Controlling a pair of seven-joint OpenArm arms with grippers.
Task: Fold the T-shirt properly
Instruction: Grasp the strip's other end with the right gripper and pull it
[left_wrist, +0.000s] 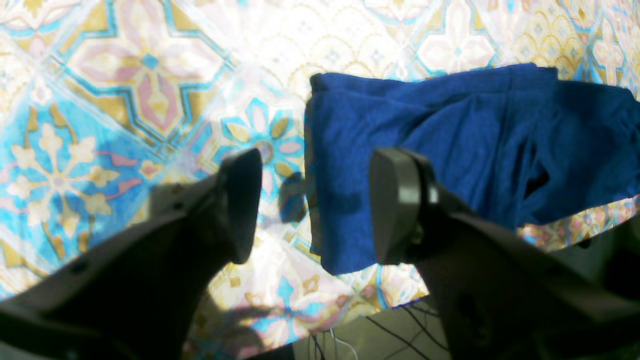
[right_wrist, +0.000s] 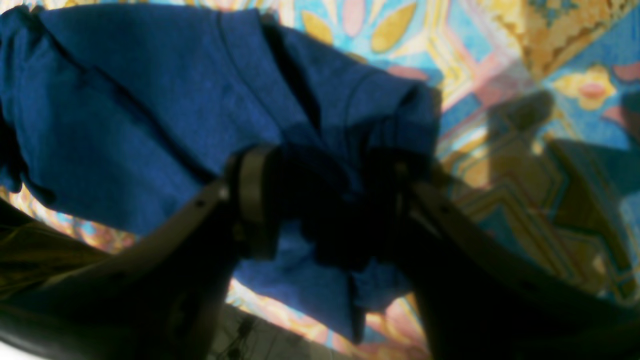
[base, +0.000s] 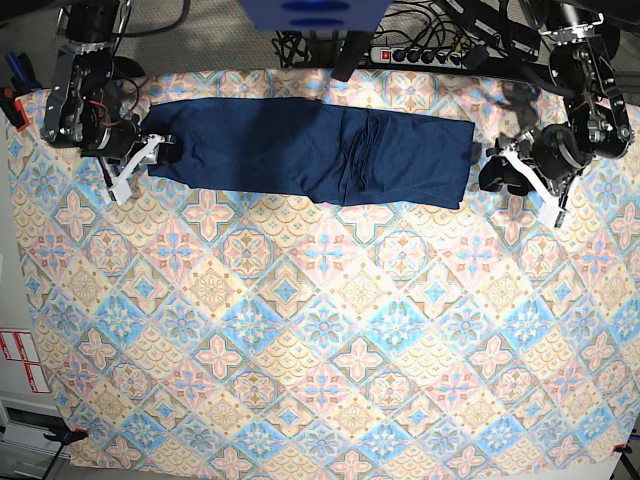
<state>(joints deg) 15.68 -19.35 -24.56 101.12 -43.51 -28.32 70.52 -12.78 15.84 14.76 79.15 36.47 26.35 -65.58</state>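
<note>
The T-shirt (base: 300, 150) is a dark blue garment folded into a long strip across the far side of the patterned tablecloth (base: 320, 330). My right gripper (base: 165, 148) is at the strip's left end in the base view. In the right wrist view its jaws (right_wrist: 325, 205) stand partly open with bunched T-shirt (right_wrist: 150, 110) fabric between them. My left gripper (base: 488, 165) is at the strip's other end. In the left wrist view it (left_wrist: 320, 205) is open above the cloth, and the T-shirt (left_wrist: 450, 150) edge lies between its fingers (left_wrist: 395, 205) without touching them.
A power strip (base: 420, 52) and cables lie behind the table's far edge. The table edge with wires (left_wrist: 390, 330) below it shows under the left gripper. Red and white labels (base: 20, 360) sit at the left border of the base view.
</note>
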